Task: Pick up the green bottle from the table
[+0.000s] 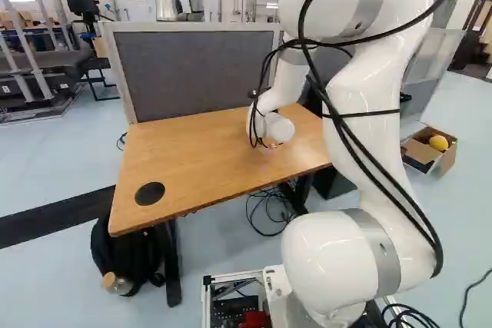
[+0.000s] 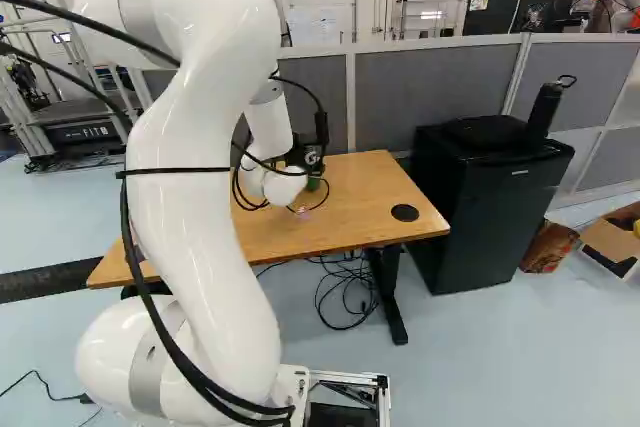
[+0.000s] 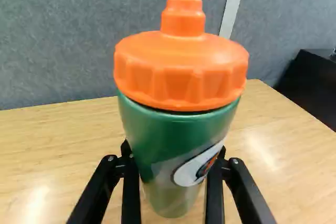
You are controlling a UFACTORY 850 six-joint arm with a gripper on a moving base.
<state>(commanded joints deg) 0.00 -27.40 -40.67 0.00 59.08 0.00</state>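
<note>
You can find a white emblem with an orange-red figure on the side of the green bottle (image 3: 181, 129), pale lettering on the black equipment (image 2: 80, 134) at the left of the right base view, and a small light mark (too small to make out) on the black cabinet (image 2: 495, 209).

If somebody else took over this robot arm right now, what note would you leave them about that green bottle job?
Gripper: shut on the green bottle, one finger against each side.
Bottle: cap up, over the wooden table; whether its base still touches the wood can't be told.
Done: reached and gripped.
Left: lift it clear of the table.
</note>
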